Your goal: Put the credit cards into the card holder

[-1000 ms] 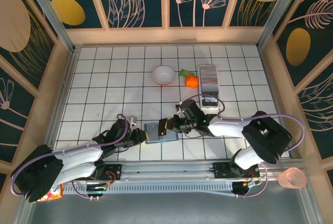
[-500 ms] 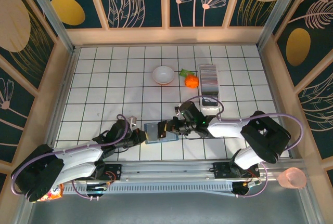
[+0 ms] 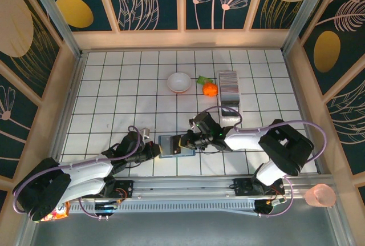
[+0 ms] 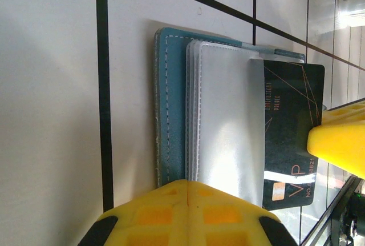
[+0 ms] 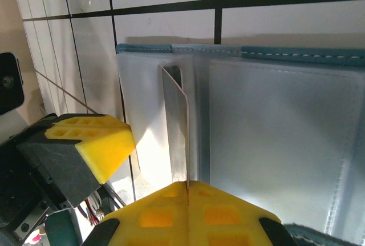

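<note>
The large pale letters "VIP" are being shown near one end of the dark card (image 4: 291,115), which is being seen in the left wrist view partly tucked into the card holder (image 4: 171,103). A short row of small digits is being displayed beside those letters, but it is too small to be read with certainty. Fine gold lettering is being carried near the card's left edge, too blurred to be made out.

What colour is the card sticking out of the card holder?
The card is black with thin gold lines; the left wrist view shows it best.
</note>
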Robot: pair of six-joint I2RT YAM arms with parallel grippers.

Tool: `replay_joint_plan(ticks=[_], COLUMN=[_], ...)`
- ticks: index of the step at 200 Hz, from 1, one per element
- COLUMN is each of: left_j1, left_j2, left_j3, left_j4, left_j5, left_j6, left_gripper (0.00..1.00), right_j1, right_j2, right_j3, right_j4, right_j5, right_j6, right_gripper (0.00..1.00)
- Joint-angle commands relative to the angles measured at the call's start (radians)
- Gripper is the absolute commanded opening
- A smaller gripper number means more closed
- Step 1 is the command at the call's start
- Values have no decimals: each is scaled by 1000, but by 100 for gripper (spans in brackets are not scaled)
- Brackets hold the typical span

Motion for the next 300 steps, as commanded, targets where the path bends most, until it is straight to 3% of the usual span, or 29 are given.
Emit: replay_joint_plan(ticks=[1,57,137,168,221,258,300], left_j1=[-1,-2,-2,-1,-1,-1,-2], left_j2=[10,6,-3,-11,-45,-63,-57], left_j3=[-13,-19,-23,-25,-28,-30,-29], left_j4=[10,8,9,5,-15,-17,-13], left_j5=[-3,-2,0,0,-5,-9,-4], left_j6=[-4,-3,-5,-5,-1,-1,1], left_gripper=[1,1,1,1,2,4,6], right_j1=[16,45,99,106,136,162,190], right_j2=[42,116,177,144,35,7,20], right_j3=[39,130,306,322,323,278,255], right_j4=[3,-38,-274,-333,-492,-568,-545], right_j5=[-26,-22,90,160,384,487,503], right_j6=[-9,-35,-123,-121,-92,-35,-3], right_gripper=[0,0,0,11,47,50,51])
